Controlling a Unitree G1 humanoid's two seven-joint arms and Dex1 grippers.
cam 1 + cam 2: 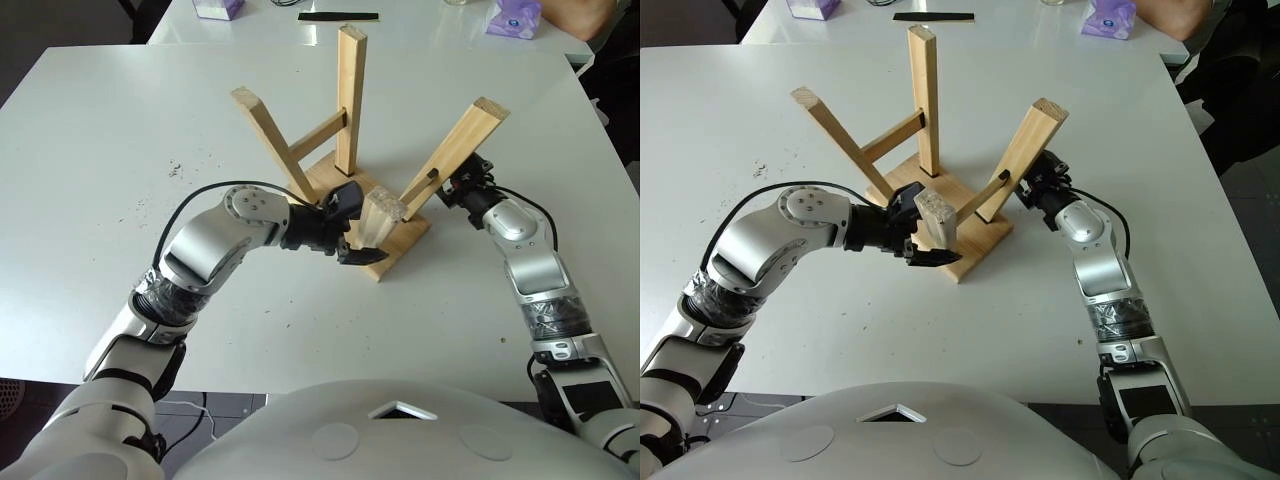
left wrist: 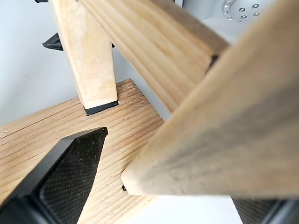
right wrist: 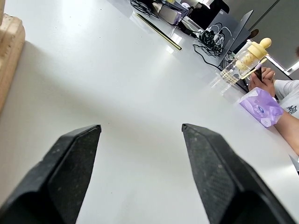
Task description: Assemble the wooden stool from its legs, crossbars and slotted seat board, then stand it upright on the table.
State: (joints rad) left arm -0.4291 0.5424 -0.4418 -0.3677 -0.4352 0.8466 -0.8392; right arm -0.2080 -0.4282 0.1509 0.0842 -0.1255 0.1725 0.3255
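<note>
The stool lies upside down with its slotted seat board [image 1: 403, 246] flat on the white table. The left leg [image 1: 270, 135] and the back leg [image 1: 350, 95] stand in the board, joined by a crossbar [image 1: 320, 135]. A right leg [image 1: 455, 150] leans outward, and a second crossbar [image 1: 415, 195] runs from it to the near leg [image 1: 381, 214]. My left gripper [image 1: 357, 230] is part open around the near leg just above the board; its pads [image 2: 70, 175] flank the wood. My right gripper [image 3: 140, 128] is open and empty, close behind the right leg [image 1: 1030, 145].
Purple tissue packs [image 1: 515, 15] and a black strip [image 1: 338, 17] lie at the table's far edge. Small crumbs [image 1: 175, 170] dot the table to the left. A person's arm rests at the far right corner. Open tabletop surrounds the stool.
</note>
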